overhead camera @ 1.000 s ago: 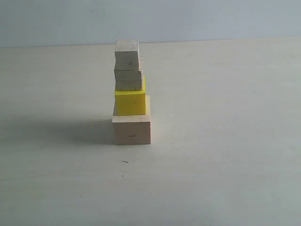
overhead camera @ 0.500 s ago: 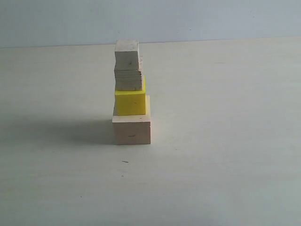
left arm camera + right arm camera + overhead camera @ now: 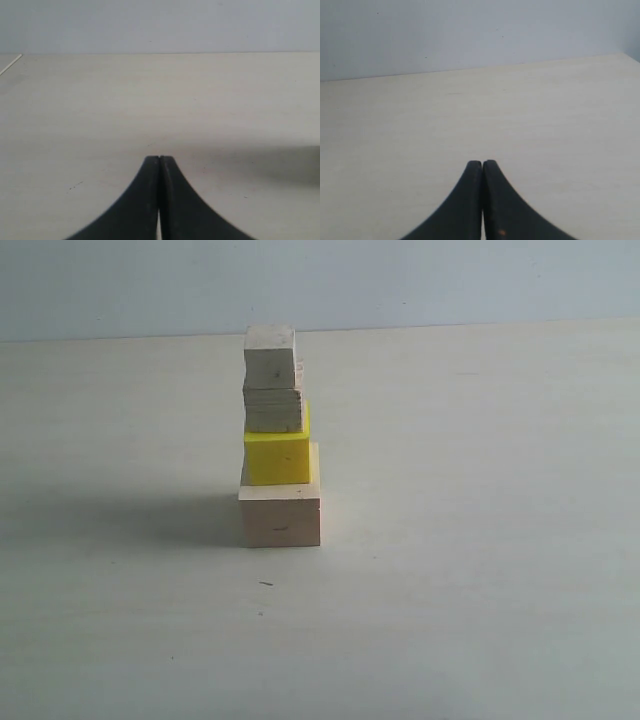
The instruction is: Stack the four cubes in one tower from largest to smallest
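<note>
The left pincer [image 3: 159, 159] is fully closed, its dark curved fingers pressed tip to tip with nothing between them, above bare desk. The right pincer [image 3: 482, 162] is closed and empty in the same way. Neither shows in the exterior view.

The desk [image 3: 480, 540] is pale, matt and faintly streaked, ending at a plain grey-blue wall [image 3: 450, 280]. The tower [image 3: 277, 440] stands upright left of centre, with open surface on every side and a soft shadow to its left. At its base sits the large pale wooden cube [image 3: 280, 518], then the smooth bright yellow cube [image 3: 277, 460], then the grain-lined wooden cube [image 3: 273, 410], and on top the small pale wooden cube [image 3: 270, 358].
</note>
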